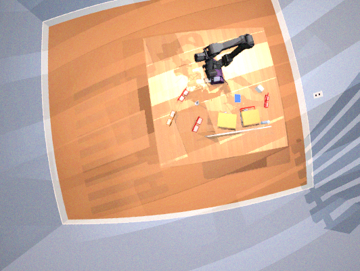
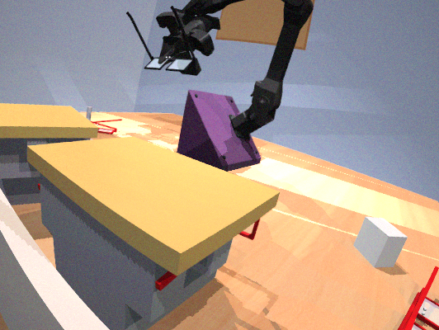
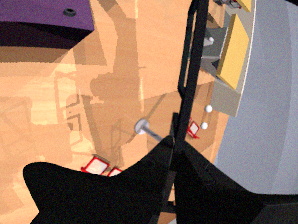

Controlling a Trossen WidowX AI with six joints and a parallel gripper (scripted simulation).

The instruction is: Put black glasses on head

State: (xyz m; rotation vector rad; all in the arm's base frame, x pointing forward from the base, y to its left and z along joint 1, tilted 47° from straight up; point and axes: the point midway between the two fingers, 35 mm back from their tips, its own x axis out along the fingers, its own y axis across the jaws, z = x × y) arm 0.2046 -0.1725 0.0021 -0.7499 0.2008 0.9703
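My gripper (image 2: 167,58) (image 3: 173,142) is shut on the black glasses (image 2: 180,64) (image 3: 198,50) near the bridge. They are high above the table, up and to the left of the purple wedge, with the temples pointing up in the exterior view. Two grey head stands under yellow slabs stand apart from them: the right one (image 2: 103,243) has red glasses parts (image 2: 166,280) poking out below its slab (image 1: 250,117) (image 2: 153,190); the left one lies under the other slab (image 1: 227,120) (image 2: 41,117). No green tag shows, so I cannot tell which head has it.
The purple wedge (image 2: 214,128) (image 3: 40,20) is at the arm's base. Three pairs of red glasses (image 1: 197,124) lie left; another red pair (image 1: 266,100) and a white block (image 1: 259,89) (image 2: 379,243) lie right. A white bar (image 1: 238,131) runs beside the heads.
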